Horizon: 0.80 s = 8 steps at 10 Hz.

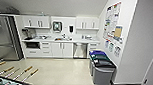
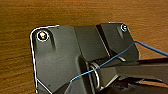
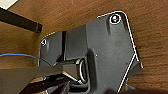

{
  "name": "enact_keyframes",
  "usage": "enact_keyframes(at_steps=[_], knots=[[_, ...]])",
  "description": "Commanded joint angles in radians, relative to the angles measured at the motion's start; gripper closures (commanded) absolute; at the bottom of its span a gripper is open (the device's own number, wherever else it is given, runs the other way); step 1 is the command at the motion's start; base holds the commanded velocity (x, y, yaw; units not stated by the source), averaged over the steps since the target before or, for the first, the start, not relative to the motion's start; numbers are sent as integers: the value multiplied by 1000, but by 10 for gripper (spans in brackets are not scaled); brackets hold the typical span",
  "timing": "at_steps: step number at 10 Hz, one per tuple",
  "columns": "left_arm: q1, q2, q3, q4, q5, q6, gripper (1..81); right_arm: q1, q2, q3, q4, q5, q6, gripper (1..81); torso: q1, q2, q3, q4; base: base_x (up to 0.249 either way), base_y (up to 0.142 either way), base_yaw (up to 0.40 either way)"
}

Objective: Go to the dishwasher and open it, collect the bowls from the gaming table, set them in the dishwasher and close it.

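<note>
The dishwasher (image 1: 80,50) is a stainless-steel front with a bar handle near its top, set under the white counter (image 1: 67,40) at the far wall, right of the sink. Its door is shut. It stands several steps ahead of me across a pale floor (image 1: 58,69). The bowls are out of view. In both wrist views my arms' dark plates hang over a brown wood-look floor (image 2: 75,12) (image 3: 75,17).
A tall steel fridge (image 1: 3,38) stands at the far left. Grey bins (image 1: 102,68) with blue, green and black lids line the right wall. A foosball table's rods (image 1: 18,73) jut in at the near left. White cabinets (image 1: 59,49) flank the dishwasher.
</note>
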Motion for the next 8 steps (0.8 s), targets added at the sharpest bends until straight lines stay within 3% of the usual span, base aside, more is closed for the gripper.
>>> enact_keyframes(at_steps=[1,8], knots=[[-54,-16,6,3,44,4,10,53,-25,8,-11,-42,-1,10,0,0,0,0,268,0,0],[-54,-16,7,3,45,5,10,54,-23,3,-11,-42,-1,10,0,0,0,0,269,0,0]])
